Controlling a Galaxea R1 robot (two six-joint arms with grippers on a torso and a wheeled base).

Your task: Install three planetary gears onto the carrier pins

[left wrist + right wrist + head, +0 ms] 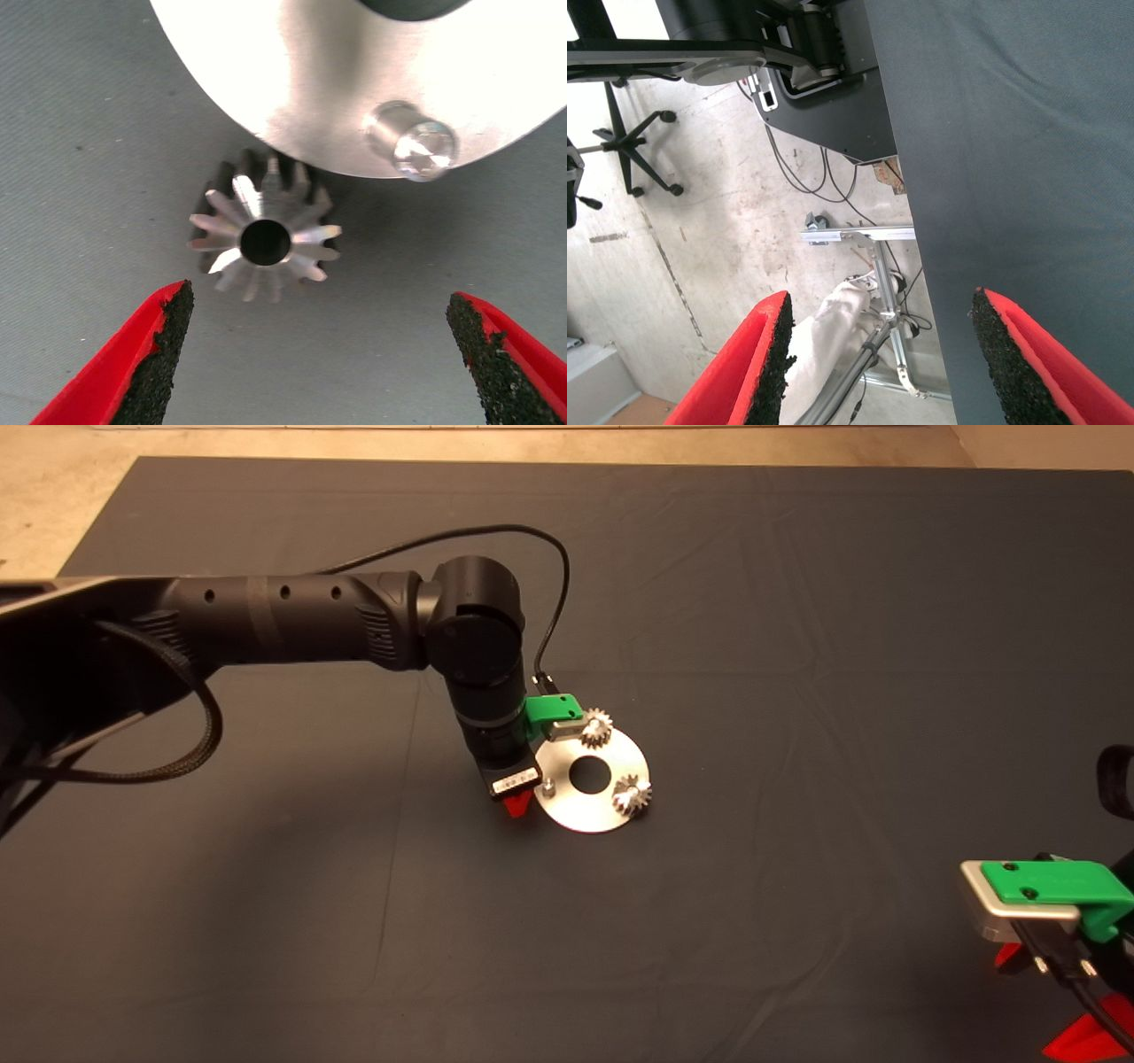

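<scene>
The left end effector (319, 354) is hovering with its fingers spread wide around a loose planetary gear (264, 241) lying on the mat just beside the silver disc (592, 779) (two gears (596, 728) are sitting on it already). One carrier pin (412, 142) is standing bare. The right end effector (877, 363) is waiting open at the tabletop's lower right edge.

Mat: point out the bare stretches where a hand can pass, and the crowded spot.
The mat lies bare between the disc and the parked right gripper, and along the near edge. It is crowded at the disc: two gears sit on it, a third gear lies beside it, and the left gripper hangs over it.
</scene>
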